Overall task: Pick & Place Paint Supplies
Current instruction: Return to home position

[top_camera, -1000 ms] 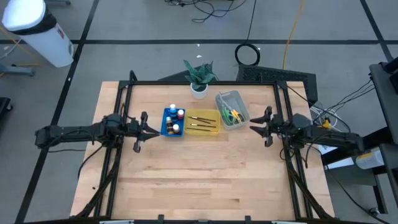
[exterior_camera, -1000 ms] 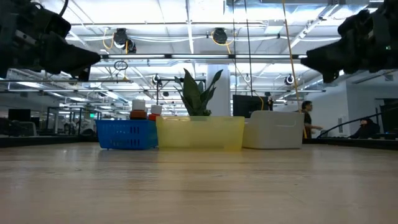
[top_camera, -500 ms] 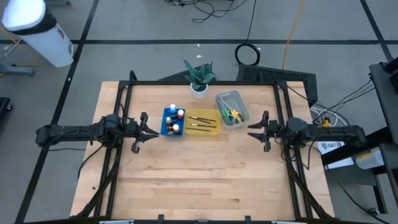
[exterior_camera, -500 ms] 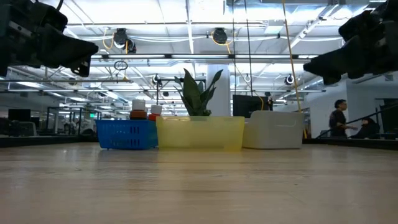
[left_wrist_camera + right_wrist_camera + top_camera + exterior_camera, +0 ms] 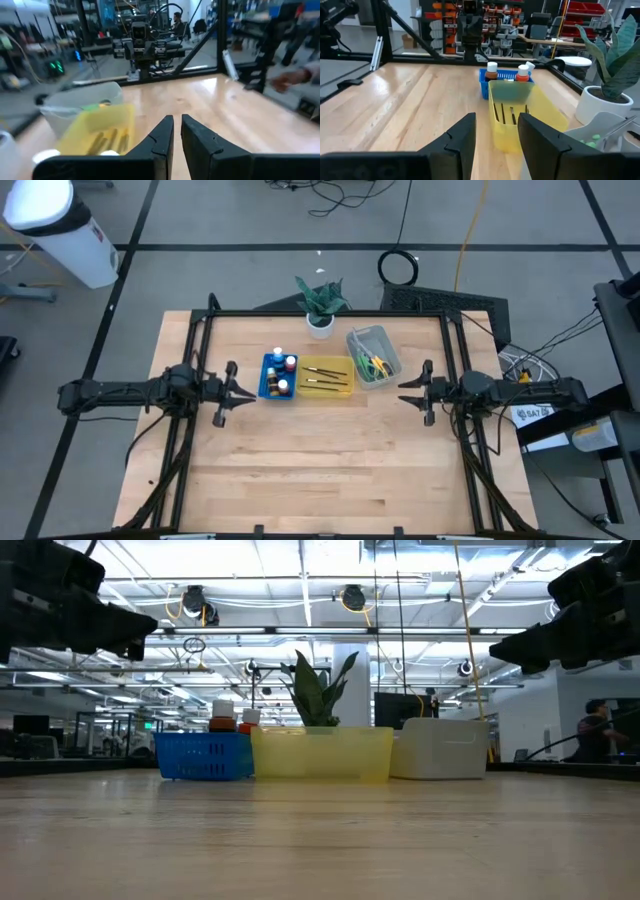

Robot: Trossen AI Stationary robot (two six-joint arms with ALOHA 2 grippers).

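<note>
Several small paint bottles (image 5: 281, 376) stand in a blue tray (image 5: 264, 385); their caps show in the low view (image 5: 222, 716) and the right wrist view (image 5: 492, 69). Thin dark brushes (image 5: 326, 376) lie in a yellow tray (image 5: 326, 394) and also show in the right wrist view (image 5: 509, 114). Scissors with green and yellow handles (image 5: 375, 365) lie in a clear tray (image 5: 354, 340). My left gripper (image 5: 248, 392) hovers left of the blue tray, fingers nearly together (image 5: 177, 131), empty. My right gripper (image 5: 402, 393) hovers right of the clear tray, open (image 5: 496, 127), empty.
A small potted green plant (image 5: 320, 305) stands behind the trays at the table's far edge. A black frame (image 5: 330, 313) runs around the table top. Bare wood lies in front of the trays toward the near edge. A person (image 5: 598, 730) shows in the room behind.
My right arm has swung so that it lies straight across the table, and its gripper has moved a little toward the near edge and toward the trays. The trays and supplies have stayed where they were.
</note>
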